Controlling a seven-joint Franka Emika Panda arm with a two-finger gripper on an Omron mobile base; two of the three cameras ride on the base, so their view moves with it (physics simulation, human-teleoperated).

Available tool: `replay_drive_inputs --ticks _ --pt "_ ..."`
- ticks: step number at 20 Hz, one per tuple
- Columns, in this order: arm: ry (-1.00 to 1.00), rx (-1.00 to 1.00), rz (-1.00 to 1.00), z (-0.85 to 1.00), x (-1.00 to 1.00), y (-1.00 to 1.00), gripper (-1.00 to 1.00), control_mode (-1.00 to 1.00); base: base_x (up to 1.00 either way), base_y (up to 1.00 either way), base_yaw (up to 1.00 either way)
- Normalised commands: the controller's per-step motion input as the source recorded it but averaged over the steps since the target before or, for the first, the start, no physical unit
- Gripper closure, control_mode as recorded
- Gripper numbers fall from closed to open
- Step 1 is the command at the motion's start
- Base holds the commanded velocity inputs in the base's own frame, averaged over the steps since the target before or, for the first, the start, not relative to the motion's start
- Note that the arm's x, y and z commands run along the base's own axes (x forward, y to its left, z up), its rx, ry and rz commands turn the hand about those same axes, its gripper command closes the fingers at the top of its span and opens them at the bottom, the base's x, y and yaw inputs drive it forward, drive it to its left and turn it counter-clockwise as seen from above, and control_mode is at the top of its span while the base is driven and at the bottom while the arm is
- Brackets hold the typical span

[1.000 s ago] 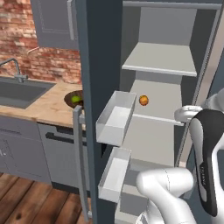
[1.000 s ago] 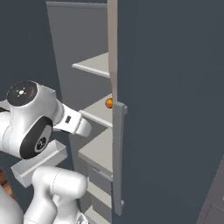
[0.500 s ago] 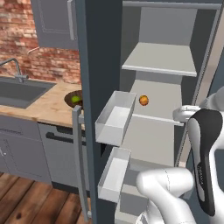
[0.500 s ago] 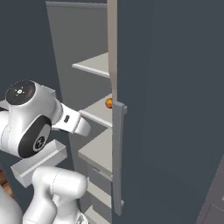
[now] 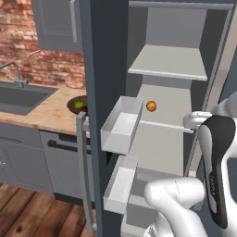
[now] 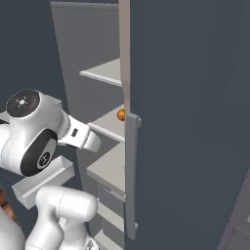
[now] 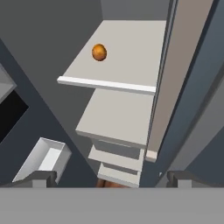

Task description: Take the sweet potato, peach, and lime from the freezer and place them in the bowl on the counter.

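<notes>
The freezer [image 5: 104,65] stands open. The peach [image 5: 151,106], a small orange ball, lies alone on its middle shelf [image 7: 131,52], near the left side, and peeks past the door edge in the right base view as the peach [image 6: 120,114]. My gripper [image 7: 111,180] is open and holds nothing. It hovers in front of the shelves, higher than the peach [image 7: 99,52] and well short of it. Left of the freezer, the dark wooden bowl [image 5: 72,107] sits on the counter [image 5: 46,115] with the green lime [image 5: 79,105] inside. The sweet potato is out of view.
Two white door bins [image 5: 121,125] [image 5: 119,183] jut out from the open door, with its long grey handle [image 5: 84,176] to their left. A grey sink [image 5: 21,97] with a tap is set in the counter at left. The right freezer wall [image 7: 173,78] runs close beside my hand.
</notes>
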Motion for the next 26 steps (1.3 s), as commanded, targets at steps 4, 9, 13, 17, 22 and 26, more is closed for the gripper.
replay_drive_inputs --ticks 4,9,13,17,22,26 --pt "0.00 0.00 0.00 0.00 0.31 0.09 -1.00 -1.00 0.32 0.23 -0.02" --pt "-0.02 -0.04 0.10 0.00 0.49 0.02 -1.00 -1.00 0.00 0.00 0.00" --pt "-0.17 -0.24 0.18 0.00 0.11 0.09 -1.00 -1.00 0.00 0.00 0.00" --pt "-0.08 -0.30 0.22 0.00 0.14 0.01 -1.00 -1.00 0.00 0.00 0.00" --pt "-0.01 -0.21 0.24 0.00 0.24 0.00 -1.00 -1.00 0.00 0.00 0.00" --pt "0.02 0.00 0.24 0.00 0.33 0.00 -1.00 -1.00 0.00 0.00 0.00"
